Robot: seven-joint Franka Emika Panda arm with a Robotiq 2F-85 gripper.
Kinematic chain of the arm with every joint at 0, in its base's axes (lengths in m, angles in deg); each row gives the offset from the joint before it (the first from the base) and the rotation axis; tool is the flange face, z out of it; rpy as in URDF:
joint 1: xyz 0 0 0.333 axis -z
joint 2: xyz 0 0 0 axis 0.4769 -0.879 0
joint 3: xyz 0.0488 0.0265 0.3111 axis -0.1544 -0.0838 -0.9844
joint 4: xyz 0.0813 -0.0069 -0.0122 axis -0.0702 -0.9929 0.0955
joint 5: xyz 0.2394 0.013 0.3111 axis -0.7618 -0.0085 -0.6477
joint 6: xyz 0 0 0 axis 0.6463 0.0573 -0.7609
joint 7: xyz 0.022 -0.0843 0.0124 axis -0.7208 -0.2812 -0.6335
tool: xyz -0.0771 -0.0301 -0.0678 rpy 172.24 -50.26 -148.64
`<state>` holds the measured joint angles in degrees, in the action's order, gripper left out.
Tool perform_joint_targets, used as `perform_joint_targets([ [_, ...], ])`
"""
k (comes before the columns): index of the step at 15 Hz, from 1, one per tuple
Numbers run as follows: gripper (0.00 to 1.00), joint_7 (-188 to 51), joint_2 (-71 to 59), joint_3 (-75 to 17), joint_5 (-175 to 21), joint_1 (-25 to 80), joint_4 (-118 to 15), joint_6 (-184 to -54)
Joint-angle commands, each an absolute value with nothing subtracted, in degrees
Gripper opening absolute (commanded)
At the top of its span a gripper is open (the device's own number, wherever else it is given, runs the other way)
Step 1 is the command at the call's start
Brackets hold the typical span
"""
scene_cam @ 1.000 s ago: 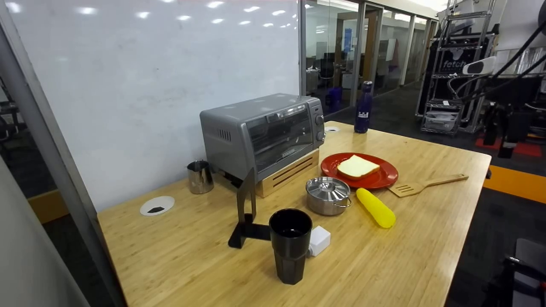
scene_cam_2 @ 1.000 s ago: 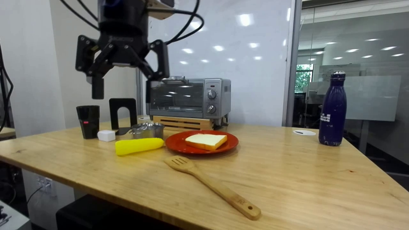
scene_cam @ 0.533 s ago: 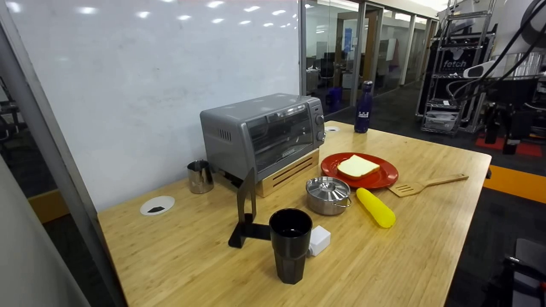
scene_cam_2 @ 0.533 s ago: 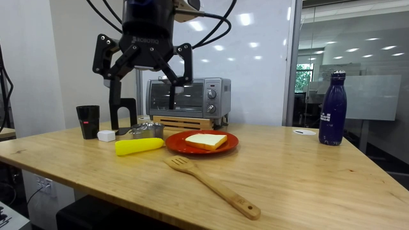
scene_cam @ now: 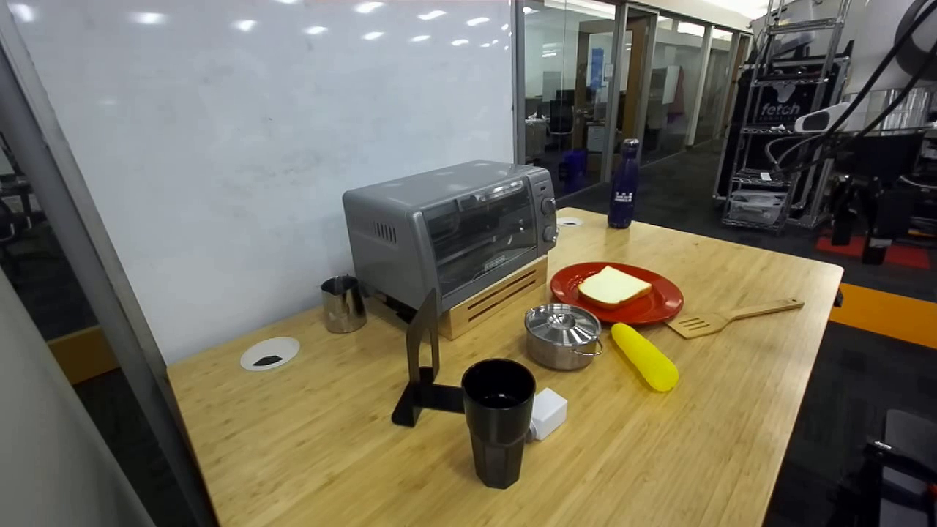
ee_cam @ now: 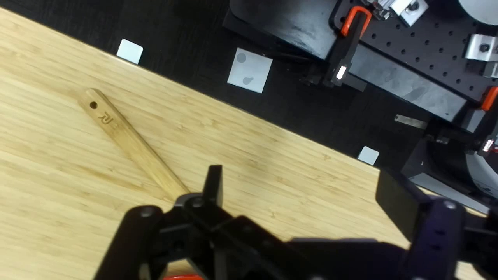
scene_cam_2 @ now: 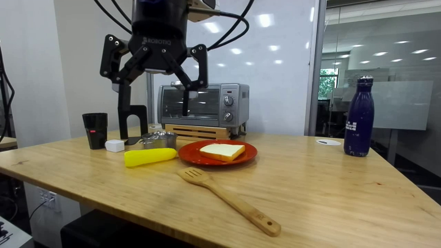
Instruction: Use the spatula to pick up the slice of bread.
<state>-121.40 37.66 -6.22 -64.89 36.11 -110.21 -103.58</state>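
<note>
1. A pale wooden table stood before a whiteboard.
2. On it the spatula lay flat, its slotted blade just beside the red plate; whether blade and rim touched could not be told. The holed handle end pointed away from the plate.
3. The slice of bread rested on that plate, not yet on the blade.
4. The gripper hung above the table, its jaws wide apart with nothing between them. In the wrist view the handle lay outside the gap, slanting to the line of the fingers.
5. Taking the handle seemed the step in hand. Done well, it likely called for shifting over, turning to straddle the shaft squarely, then lowering almost to the wood, the handle being slim.
6. A centred grip would probably resist pivoting under load.
7. The yellow oblong object, near the blade, deserved a wide berth.
</note>
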Motion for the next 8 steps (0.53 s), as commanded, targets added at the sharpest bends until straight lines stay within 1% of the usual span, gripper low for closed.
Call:
perform_joint_targets([
  [1, 1.00, -122.3, 37.2, -8.3, -66.1, 38.2, -110.2, -103.6],
  [4, 1.00, -123.6, 36.4, -7.9, -65.0, 38.5, -109.3, -104.8],
  [8, 1.00, -126.2, 32.5, -6.2, -64.8, 39.0, -107.4, -109.6],
])
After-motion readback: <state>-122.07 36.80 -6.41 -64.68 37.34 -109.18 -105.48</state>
